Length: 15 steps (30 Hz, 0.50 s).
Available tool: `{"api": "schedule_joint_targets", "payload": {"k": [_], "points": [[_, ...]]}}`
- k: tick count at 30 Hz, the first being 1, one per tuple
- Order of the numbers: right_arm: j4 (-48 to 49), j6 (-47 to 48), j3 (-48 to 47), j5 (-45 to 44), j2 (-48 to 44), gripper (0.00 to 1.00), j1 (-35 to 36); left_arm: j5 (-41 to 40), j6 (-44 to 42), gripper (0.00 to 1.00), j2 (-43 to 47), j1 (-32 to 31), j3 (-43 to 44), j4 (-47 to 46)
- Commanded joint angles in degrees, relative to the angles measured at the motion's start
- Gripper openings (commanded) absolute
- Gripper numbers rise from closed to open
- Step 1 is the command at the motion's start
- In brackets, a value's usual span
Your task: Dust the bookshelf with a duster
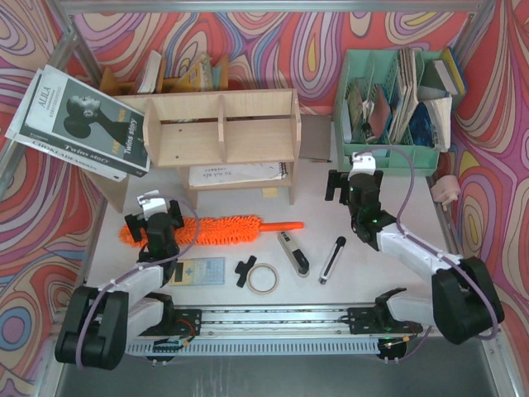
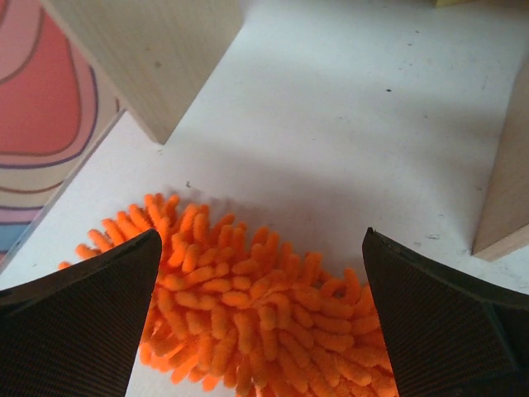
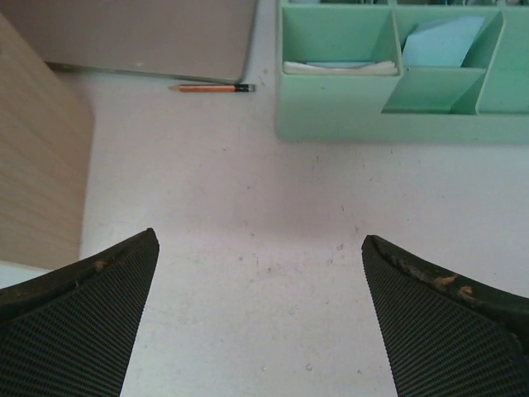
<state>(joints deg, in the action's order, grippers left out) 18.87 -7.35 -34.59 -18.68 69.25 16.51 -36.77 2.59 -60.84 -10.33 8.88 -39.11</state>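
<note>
The plywood bookshelf [image 1: 221, 128] stands at the back middle of the table; its legs show in the left wrist view [image 2: 157, 50]. The orange duster [image 1: 216, 229] lies flat in front of it, fluffy head to the left, smooth handle [image 1: 281, 225] pointing right. My left gripper [image 1: 154, 213] is open just above the duster's left end; in the left wrist view the fluffy head [image 2: 248, 306] lies between and below the open fingers. My right gripper [image 1: 354, 176] is open and empty over bare table [image 3: 256, 273] right of the shelf.
A mint green file organizer [image 1: 395, 107] stands back right, also in the right wrist view [image 3: 380, 74]. A pencil [image 3: 211, 88] lies behind. A tape roll [image 1: 263, 279], black clip [image 1: 245, 271], utility knife, marker and a card [image 1: 198, 271] lie near the front. Two thick books lean at left.
</note>
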Motion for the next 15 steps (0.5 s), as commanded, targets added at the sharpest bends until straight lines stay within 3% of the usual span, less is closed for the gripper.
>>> {"api": "schedule_joint_targets", "payload": {"k": [1, 6, 9, 13, 15], "points": [[10.1, -0.1, 1.3, -2.6, 5.6, 0.99, -2.1, 7.9, -2.6, 0.98, -4.3, 2.0, 0.0, -10.7], [20.4, 1.7, 4.5, -2.0, 11.7, 0.99, -4.8, 16.6, -4.0, 0.98, -10.8, 4.7, 1.0, -17.3], [27.8, 5.5, 6.3, -0.6, 15.0, 0.99, -5.6, 24.6, -4.5, 0.99, -11.3, 5.2, 3.2, -13.6], [34.5, 6.7, 8.2, 5.6, 15.8, 0.99, -8.0, 24.3, -3.1, 0.99, -23.4, 5.4, -1.0, -35.5], [34.8, 7.7, 7.9, 7.3, 16.1, 0.99, -9.1, 22.8, -2.6, 0.98, -30.0, 5.7, -0.6, -41.5]]}}
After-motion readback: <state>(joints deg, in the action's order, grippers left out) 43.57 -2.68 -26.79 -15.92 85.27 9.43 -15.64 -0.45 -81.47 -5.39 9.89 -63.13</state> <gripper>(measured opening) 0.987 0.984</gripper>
